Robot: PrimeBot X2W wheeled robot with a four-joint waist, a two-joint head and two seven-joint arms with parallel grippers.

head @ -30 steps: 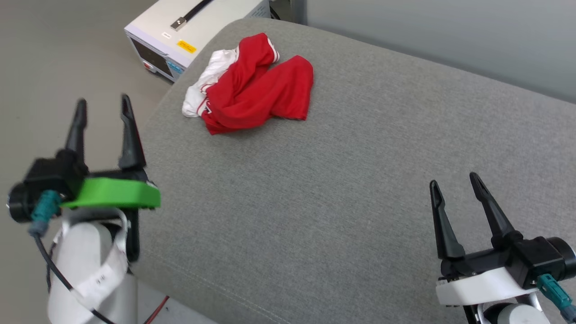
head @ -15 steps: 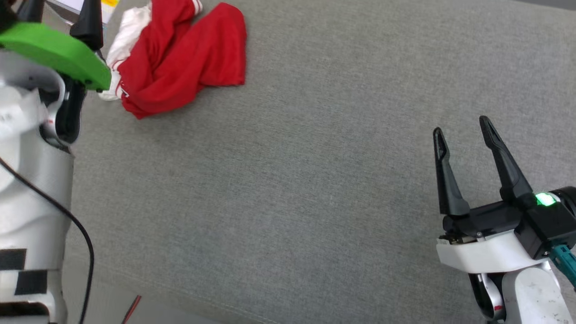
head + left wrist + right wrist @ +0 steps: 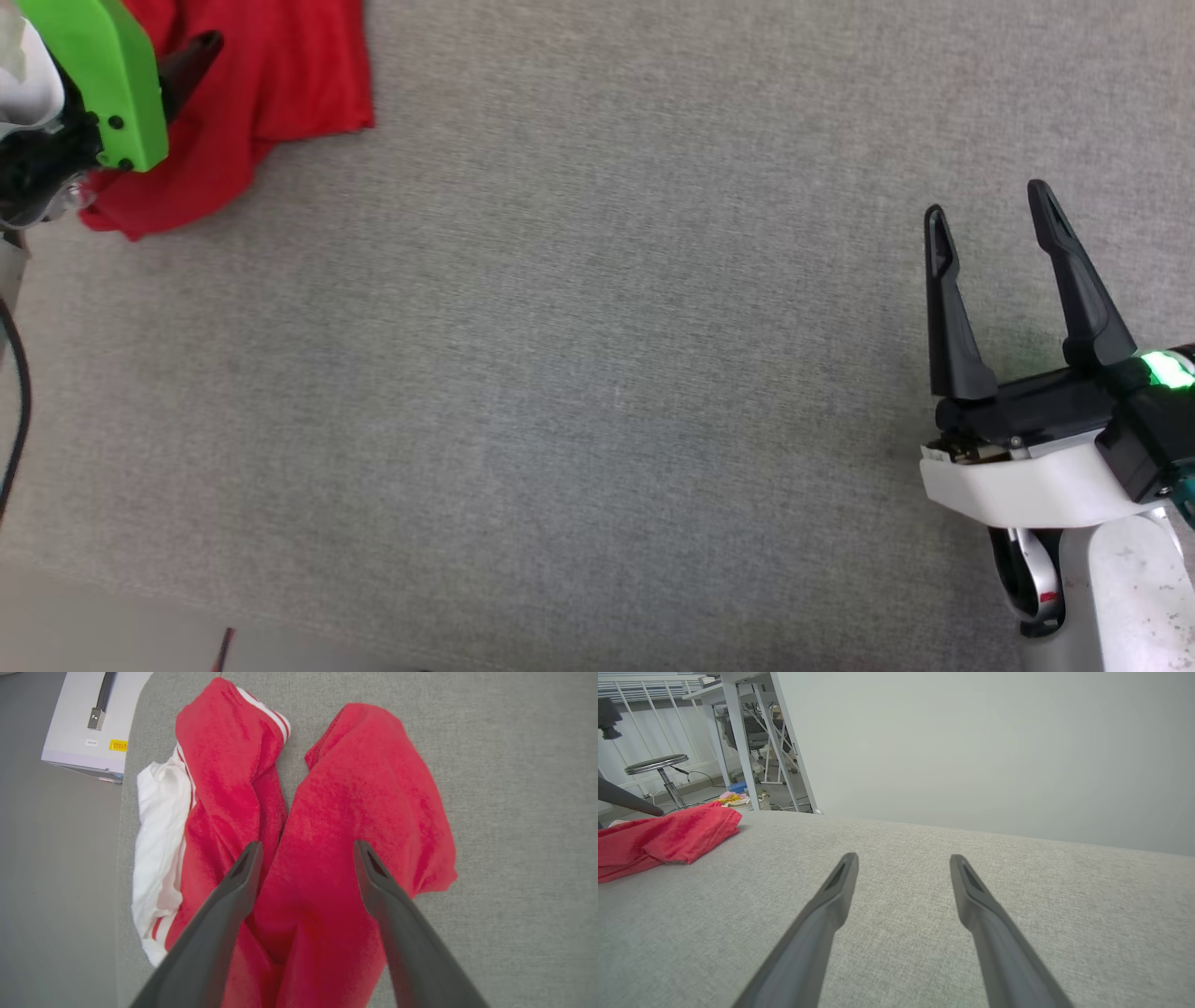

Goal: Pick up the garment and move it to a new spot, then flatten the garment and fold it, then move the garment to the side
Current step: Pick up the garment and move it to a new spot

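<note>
The garment (image 3: pixel 373 788) lies crumpled near the left end of a grey fabric cushion (image 3: pixel 597 392), red with a white sleeve (image 3: pixel 156 826) and striped trim. My left gripper (image 3: pixel 307 844) hangs open just above it, its two fingers straddling a red fold with nothing between them. From the head, the garment (image 3: pixel 289 75) sits at the top left, partly behind the left gripper's green mount (image 3: pixel 103 84). My right gripper (image 3: pixel 990 201) stands open and empty over bare cushion at the right, far from the garment (image 3: pixel 668 835).
A white box (image 3: pixel 88 723) with a dark strap stands on the floor beyond the cushion's left end. The cushion's front edge (image 3: pixel 280 616) runs along the bottom left. Behind the cushion stand a stool (image 3: pixel 656 760), table legs (image 3: pixel 738 742) and a pale wall.
The head camera has swung down and right, shifting the whole picture. My left gripper has travelled forward from beside the cushion to over the garment. The right gripper stays open.
</note>
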